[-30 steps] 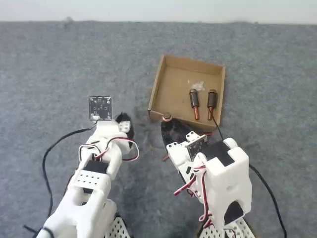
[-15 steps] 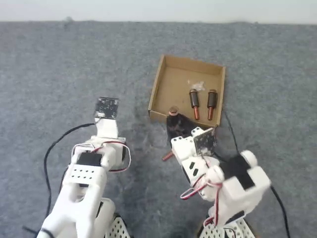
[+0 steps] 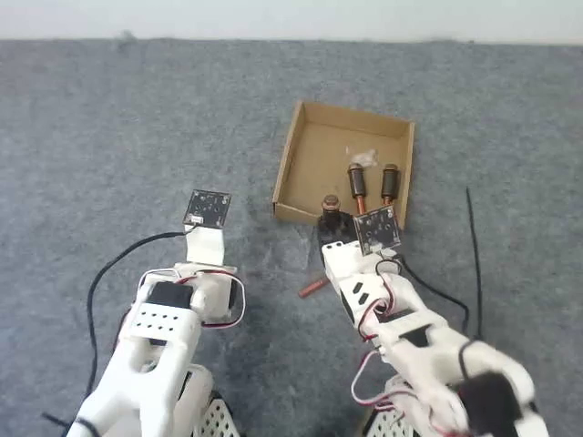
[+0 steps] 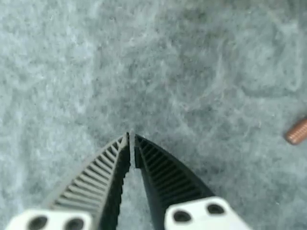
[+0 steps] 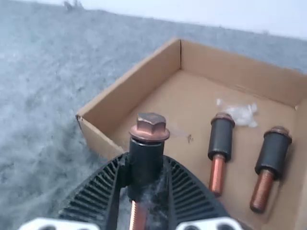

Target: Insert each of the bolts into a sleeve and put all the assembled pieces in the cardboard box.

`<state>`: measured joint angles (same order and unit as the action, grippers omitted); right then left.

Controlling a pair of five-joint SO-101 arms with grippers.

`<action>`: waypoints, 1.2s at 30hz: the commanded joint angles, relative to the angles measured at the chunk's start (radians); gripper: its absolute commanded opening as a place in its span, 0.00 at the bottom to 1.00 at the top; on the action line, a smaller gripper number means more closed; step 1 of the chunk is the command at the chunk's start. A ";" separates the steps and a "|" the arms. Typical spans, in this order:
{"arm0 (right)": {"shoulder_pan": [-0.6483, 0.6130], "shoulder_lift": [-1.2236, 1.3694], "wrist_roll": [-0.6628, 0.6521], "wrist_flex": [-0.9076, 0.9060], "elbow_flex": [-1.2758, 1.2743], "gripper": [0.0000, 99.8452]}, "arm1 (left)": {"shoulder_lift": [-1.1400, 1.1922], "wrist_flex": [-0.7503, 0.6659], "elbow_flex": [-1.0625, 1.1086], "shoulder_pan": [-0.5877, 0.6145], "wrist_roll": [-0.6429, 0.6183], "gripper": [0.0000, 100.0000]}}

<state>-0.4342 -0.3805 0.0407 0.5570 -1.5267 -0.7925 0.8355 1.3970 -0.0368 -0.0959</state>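
Counter [image 3: 100,118] nearest the arm bases has your left end effector [image 4: 132,143] over it, jaws closed to a thin slit with nothing between them, above bare grey surface. A little farther on, a copper bolt [image 3: 312,287] lies loose on the counter just beside the right arm. You can see no sleeve on the part of it that shows and no spare sleeve anywhere, so that one looks unfinished.

Beyond it, your right end effector [image 5: 144,167] is clamped on an assembled piece [image 5: 148,129]. Its black sleeve stands upright between the jaws with the bolt head on top, right at the near wall of the cardboard box [image 3: 290,155].

Inside, toward the box's right wall, the first finished piece [image 3: 357,189] and the second finished piece [image 3: 389,187] lie side by side, apart, heads toward the far wall. A scrap of clear plastic [image 3: 362,156] sits just past them.

By my reckoning, two are delivered, you have the third ready to release once it clears the wall, and the loose bolt remains.
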 commanded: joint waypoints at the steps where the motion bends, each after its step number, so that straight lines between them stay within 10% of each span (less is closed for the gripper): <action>1: 0.010 -0.159 0.008 -0.183 0.011 0.01 | -0.012 -0.035 -0.047 0.005 -0.006 0.06; 12: 0.018 -0.518 0.008 -0.878 0.114 0.01 | -0.018 -0.063 -0.031 0.005 -0.002 0.01; 36: 0.062 -0.536 0.015 -1.351 0.482 0.01 | -0.021 -0.097 -0.004 0.006 0.026 0.01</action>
<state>-0.3851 -0.8761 0.0760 -0.7580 -1.1630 -0.7925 0.7633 1.4016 -0.0368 -0.0959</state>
